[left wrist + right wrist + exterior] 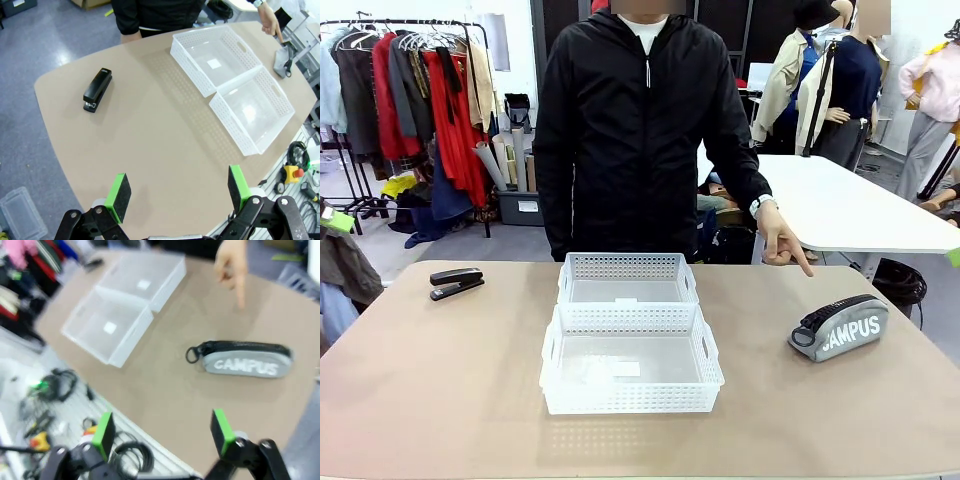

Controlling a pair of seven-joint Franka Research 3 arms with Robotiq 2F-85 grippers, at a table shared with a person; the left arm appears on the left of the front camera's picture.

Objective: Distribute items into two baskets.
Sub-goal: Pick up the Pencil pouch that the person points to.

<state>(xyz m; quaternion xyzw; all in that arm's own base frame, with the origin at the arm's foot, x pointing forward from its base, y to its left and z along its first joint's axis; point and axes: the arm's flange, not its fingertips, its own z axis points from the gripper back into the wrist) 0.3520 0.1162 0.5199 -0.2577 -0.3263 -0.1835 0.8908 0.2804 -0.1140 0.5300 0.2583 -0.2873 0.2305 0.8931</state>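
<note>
1. Front view: the far basket and near basket are set touching, end to end, at mid-table, with nothing in either, probably so both arms can reach them. The stapler is laid well off to the left, the pouch well off to the right. The pouch is pointed at by a person's hand, likely as the first pick.
2. Left wrist view: the left claw is held released, nothing between its pads. The stapler is seen well ahead, toward picture left.
3. Right wrist view, blurred: the right claw is held released and empty. The pouch is found near ahead, slightly picture right, untouched.
</note>
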